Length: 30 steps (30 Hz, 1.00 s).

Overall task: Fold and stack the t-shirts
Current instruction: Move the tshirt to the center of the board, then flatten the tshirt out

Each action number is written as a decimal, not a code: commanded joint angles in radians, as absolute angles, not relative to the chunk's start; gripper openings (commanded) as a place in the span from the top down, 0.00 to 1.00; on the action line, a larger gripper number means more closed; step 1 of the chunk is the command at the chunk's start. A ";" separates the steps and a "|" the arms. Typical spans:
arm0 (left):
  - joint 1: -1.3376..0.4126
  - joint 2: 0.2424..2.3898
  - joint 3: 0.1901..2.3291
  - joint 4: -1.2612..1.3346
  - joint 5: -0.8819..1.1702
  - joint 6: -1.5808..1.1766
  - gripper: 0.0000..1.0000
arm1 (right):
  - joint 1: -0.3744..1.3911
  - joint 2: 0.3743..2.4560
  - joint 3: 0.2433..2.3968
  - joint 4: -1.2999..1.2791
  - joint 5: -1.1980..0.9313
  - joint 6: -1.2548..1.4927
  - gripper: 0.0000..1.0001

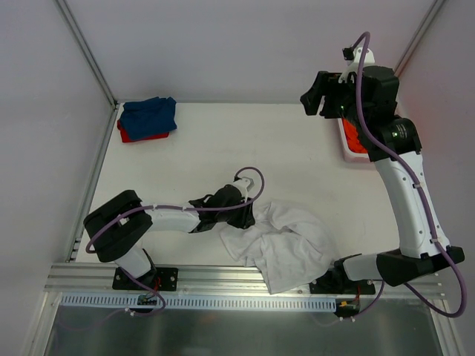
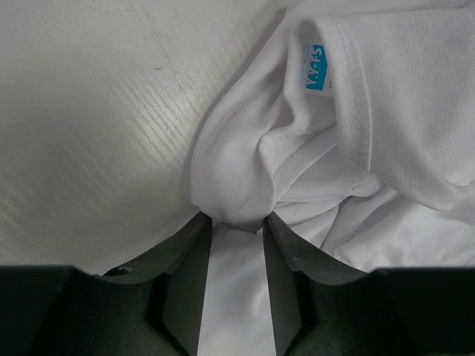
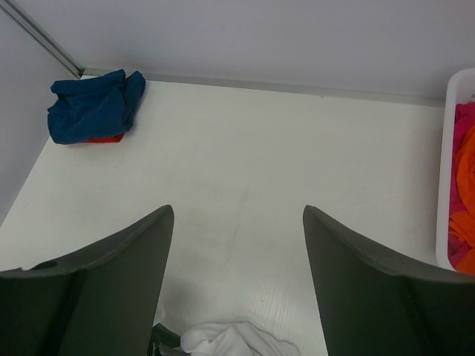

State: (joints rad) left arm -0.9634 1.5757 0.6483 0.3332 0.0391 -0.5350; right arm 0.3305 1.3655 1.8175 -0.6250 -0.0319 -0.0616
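Note:
The large white t-shirt (image 1: pixel 286 245) lies crumpled near the table's front edge. My left gripper (image 1: pixel 249 215) is at its left edge, closing on a fold of the white t-shirt (image 2: pixel 356 111), and cloth fills the gap between the fingers (image 2: pixel 185 259); the gripper (image 2: pixel 236 219) rests low on the table. The blue t-shirt (image 1: pixel 150 115) lies on the red t-shirt (image 1: pixel 133 137) at the far left corner. It also shows in the right wrist view (image 3: pixel 93 111). My right gripper (image 1: pixel 318 100) is open and empty, raised high over the far right; it also shows in its own wrist view (image 3: pixel 237 211). The orange t-shirt (image 3: pixel 464 170) lies in the basket.
The white plastic basket (image 1: pixel 346 144) stands at the far right edge, partly hidden by my right arm; its rim also shows in the right wrist view (image 3: pixel 449 148). Walls close the back and sides. A metal rail (image 1: pixel 223 278) runs along the near edge.

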 commanded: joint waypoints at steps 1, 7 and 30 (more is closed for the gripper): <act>-0.976 1.588 0.689 0.364 0.006 -0.514 0.67 | 0.324 1.324 1.807 -0.600 -0.049 -0.049 0.26; -0.976 1.589 0.730 0.322 -0.052 -0.485 0.87 | 0.324 1.319 1.784 -0.588 -0.057 -0.045 0.26; -0.790 1.677 1.098 0.169 -0.181 -0.296 1.00 | 0.324 1.239 1.625 -0.543 -0.006 -0.037 0.28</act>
State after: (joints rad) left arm -0.8505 1.6558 1.0195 0.1791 -0.1650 -0.3527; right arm 0.3302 1.2781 1.6260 -0.5800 -0.0231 -0.0383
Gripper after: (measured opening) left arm 0.035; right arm 0.724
